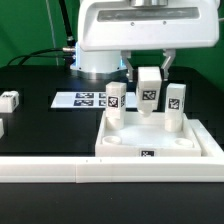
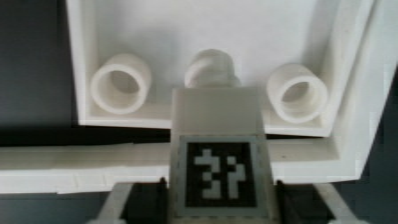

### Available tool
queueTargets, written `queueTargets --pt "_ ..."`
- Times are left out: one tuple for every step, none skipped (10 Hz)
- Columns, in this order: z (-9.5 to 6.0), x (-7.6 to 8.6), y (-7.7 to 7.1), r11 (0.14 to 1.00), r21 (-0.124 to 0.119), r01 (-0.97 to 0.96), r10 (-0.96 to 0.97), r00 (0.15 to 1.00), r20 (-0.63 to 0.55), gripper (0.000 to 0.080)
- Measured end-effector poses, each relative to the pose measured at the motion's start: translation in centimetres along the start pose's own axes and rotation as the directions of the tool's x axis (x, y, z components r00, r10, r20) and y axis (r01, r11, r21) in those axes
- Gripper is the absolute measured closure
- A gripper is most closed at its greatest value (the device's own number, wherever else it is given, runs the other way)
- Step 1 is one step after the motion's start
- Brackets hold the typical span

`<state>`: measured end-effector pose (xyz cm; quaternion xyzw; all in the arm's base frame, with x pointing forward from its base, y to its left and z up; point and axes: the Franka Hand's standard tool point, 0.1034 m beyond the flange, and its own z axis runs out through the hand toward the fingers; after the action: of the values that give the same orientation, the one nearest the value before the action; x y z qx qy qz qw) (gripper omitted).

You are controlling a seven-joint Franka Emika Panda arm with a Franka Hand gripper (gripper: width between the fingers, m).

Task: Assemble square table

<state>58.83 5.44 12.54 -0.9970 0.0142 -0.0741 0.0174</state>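
Note:
The white square slab (image 1: 160,140) lies flat with its raised rim up and a tag on its front edge. Two white tagged leg blocks (image 1: 115,104) (image 1: 176,103) stand upright at its far corners. My gripper (image 1: 149,76) is shut on a third leg block (image 1: 149,92), held upright between them, well above the slab's near part. In the wrist view the held leg (image 2: 217,150) points its tip at the slab (image 2: 214,30), between two round pockets (image 2: 121,85) (image 2: 294,95). The gripper (image 2: 217,205) grips the leg's sides.
The marker board (image 1: 85,99) lies behind the slab toward the exterior view's left. A loose leg block (image 1: 8,100) lies at the far left and part of another (image 1: 1,128) at the left edge. The long white border rail (image 1: 100,172) runs along the front.

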Motion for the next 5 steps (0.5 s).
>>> queueTargets --pt "0.3 0.3 -1.2 1.000 0.007 0.004 -0.004 1.000 0.006 0.0509" --pt "0.3 0.7 -1.7 1.000 0.010 0.011 -0.011 1.000 -0.005 0.0509" --pt "0.4 0.8 -1.5 1.000 0.007 0.010 -0.010 1.000 -0.027 0.0509" --pt "0.4 0.7 -1.5 1.000 0.007 0.010 -0.010 1.000 -0.027 0.0509" --pt "0.2 1.5 -1.4 1.000 0.002 0.012 -0.012 0.994 -0.108 0.0509"
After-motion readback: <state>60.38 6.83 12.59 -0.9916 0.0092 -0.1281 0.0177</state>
